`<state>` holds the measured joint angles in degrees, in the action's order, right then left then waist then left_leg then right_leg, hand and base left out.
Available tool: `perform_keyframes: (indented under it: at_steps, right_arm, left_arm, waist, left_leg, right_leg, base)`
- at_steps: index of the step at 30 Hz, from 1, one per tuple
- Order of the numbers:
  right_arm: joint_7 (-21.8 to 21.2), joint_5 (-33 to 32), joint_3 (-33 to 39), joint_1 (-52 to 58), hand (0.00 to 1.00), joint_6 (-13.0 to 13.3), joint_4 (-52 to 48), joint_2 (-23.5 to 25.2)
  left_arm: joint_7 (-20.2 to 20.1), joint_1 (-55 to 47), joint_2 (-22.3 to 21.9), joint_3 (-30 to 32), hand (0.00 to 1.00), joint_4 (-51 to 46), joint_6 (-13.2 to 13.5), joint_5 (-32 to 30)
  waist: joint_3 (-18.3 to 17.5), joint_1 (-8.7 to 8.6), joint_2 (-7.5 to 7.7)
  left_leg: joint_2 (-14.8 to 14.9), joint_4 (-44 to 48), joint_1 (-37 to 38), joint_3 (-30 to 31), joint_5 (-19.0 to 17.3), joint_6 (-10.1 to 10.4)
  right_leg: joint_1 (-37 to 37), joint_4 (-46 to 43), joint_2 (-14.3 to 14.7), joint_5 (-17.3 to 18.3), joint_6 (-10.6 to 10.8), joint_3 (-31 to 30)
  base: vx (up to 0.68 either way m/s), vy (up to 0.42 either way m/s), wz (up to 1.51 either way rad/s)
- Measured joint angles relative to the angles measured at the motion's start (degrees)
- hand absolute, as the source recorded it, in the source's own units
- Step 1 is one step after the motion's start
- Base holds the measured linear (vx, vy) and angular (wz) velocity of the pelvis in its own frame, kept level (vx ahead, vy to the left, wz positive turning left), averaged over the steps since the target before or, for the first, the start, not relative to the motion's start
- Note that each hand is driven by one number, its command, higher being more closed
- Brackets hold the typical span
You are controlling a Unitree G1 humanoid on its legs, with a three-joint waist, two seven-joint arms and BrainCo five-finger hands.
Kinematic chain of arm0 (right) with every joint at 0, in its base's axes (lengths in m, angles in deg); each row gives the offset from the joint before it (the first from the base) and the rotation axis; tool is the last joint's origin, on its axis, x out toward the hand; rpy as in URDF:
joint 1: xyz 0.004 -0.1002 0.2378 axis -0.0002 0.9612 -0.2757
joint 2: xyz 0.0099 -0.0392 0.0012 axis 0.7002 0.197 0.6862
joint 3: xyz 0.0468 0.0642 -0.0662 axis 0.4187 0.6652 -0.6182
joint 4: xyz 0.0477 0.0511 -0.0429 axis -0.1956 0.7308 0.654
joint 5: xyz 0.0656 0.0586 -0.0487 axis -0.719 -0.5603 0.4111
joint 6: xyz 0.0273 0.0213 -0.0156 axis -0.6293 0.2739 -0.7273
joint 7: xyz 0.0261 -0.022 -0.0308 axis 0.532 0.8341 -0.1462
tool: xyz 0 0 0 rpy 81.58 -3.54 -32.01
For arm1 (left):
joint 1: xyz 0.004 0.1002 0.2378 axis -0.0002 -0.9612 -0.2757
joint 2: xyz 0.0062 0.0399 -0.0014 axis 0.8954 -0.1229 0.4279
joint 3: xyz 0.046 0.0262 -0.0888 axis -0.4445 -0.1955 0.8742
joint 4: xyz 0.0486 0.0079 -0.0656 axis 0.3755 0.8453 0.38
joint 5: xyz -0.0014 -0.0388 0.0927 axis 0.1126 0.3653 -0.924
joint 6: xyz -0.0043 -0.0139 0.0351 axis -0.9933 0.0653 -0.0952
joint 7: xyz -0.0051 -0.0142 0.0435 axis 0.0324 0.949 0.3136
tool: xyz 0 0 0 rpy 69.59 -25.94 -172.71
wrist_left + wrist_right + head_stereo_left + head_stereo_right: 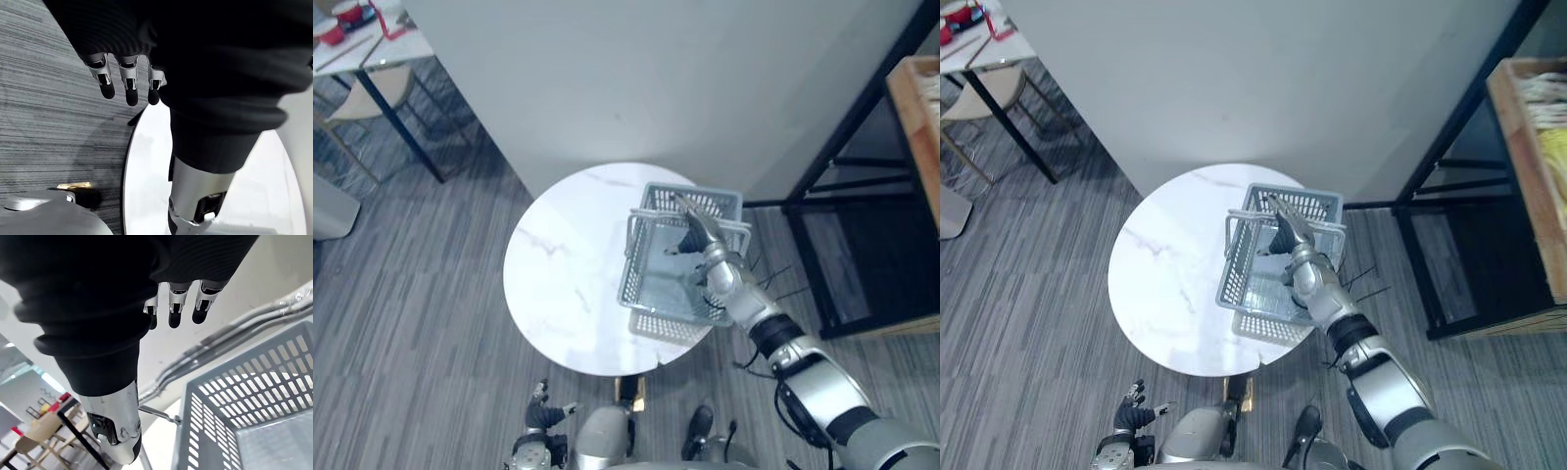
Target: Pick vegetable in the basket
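Left eye view: a round surface [558, 284] of white, faintly veined stone stands on grey striped carpet [411, 323], with a smooth white wall [656, 78] just behind its far edge. A grey plastic basket [632, 279], rectangular with perforated walls and thin metal handles [651, 211], sits on the right part of the surface, its near corner at the rim. The left half of the surface offers open room. A black metal rack [862, 196] with a wooden box [915, 108] stands near on the right. The right hand [700, 235] reaches over the basket's far half, flat and holding nothing. The left hand [543, 416] hangs low beside the near edge of the surface.

Right eye view: the same layout. The arm covers part of the basket's inside, and I cannot tell where a vegetable lies.

Left wrist view: the left hand's fingers [128, 81] hang relaxed and nearly straight, with the thumb [195, 196] apart from them and nothing between. The curved white edge of the surface meets the carpet past them.

Right wrist view: the right hand's fingers [176, 308] are straight and the thumb [117, 431] is spread wide, with nothing held. Below lie the basket's slotted wall and the tubular handles.
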<state>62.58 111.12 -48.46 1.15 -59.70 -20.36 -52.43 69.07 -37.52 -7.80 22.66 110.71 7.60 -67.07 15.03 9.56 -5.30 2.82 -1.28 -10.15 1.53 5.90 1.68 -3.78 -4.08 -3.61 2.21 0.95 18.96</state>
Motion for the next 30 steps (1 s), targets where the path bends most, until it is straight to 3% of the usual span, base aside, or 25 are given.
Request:
perform_keyframes:
  at_steps: [2, 4, 5, 11, 17, 25, 30]
  right_arm:
    - [0.6, 0.0, 1.1, -3.8, 0.00, -0.8, 3.9, -2.1]
    - [1.2, 0.0, 1.3, -7.8, 0.00, -1.4, 7.4, -3.9]
    - [1.2, 0.0, 1.4, -8.6, 1.00, -1.5, 8.4, -4.5]
    - [2.2, 0.2, 3.5, -11.6, 1.00, -2.4, 12.2, -8.3]
    - [2.4, -1.3, 3.7, -10.7, 1.00, -3.1, 8.6, -9.3]
    - [2.3, -5.3, 11.8, 12.4, 1.00, -3.9, -18.0, -8.9]
    - [0.7, -11.1, 18.8, 31.5, 1.00, -2.4, -33.7, -5.2]
  left_arm:
    - [0.3, 0.6, 0.5, 0.0, 0.00, -0.7, 0.9, 0.6]
    - [0.4, 1.2, 1.1, -0.3, 0.00, -1.0, 1.3, 2.0]
    - [0.3, 1.3, 1.2, -0.7, 0.00, -1.4, 1.4, 2.3]
    - [0.3, 2.1, 1.5, -2.7, 0.00, -2.5, 2.3, 4.7]
    - [0.3, 3.6, 1.6, -3.9, 0.00, -2.5, 2.9, 5.0]
    - [0.2, 3.6, 1.5, -3.4, 0.00, -4.3, 1.9, 4.8]
    - [-1.2, 3.2, 1.9, -0.8, 0.00, -5.2, 0.5, 3.3]
  waist:
    - [1.3, 1.32, -0.01]
    - [2.7, 1.48, 0.05]
    - [3.0, 1.62, 0.01]
    - [3.3, 2.08, -0.38]
    - [3.9, 1.56, -0.32]
    - [4.1, -2.03, 0.71]
    - [2.5, -5.33, 3.23]
  left_leg:
    - [0.1, -0.4, -1.7, 0.5, 1.0, 0.1]
    - [0.1, -0.5, -2.5, 1.6, 1.5, 0.3]
    - [0.1, -0.6, -2.8, 1.7, 1.7, 0.3]
    - [0.1, -2.7, -4.0, 3.3, 3.3, 0.7]
    - [0.3, -3.3, -4.0, 3.8, 3.4, 0.9]
    - [-0.3, -4.0, -0.7, 2.6, 3.5, 0.9]
    - [-0.7, -4.1, 2.7, -0.3, 3.3, 1.0]
  right_leg:
    - [-1.8, -0.4, 0.3, -0.1, -0.2, 0.0]
    - [-2.6, -0.9, 0.3, 0.2, -0.5, 0.0]
    - [-2.8, -0.9, 0.4, 0.2, -0.5, 0.0]
    - [-4.9, -1.9, 0.4, 1.3, -0.8, 0.7]
    - [-5.6, -3.1, 0.5, 2.0, -0.9, 0.6]
    - [-3.2, -2.8, -0.1, 2.0, -0.4, -1.8]
    - [-1.3, -2.6, -0.4, 2.0, 0.0, -5.1]
  base:
    - [0.03, -0.024, 0.10]
    - [0.05, -0.034, 0.17]
    - [0.04, -0.029, 0.15]
    - [0.04, -0.027, 0.12]
    - [0.00, -0.011, 0.02]
    - [0.04, 0.001, -0.08]
    - [0.01, 0.005, -0.29]
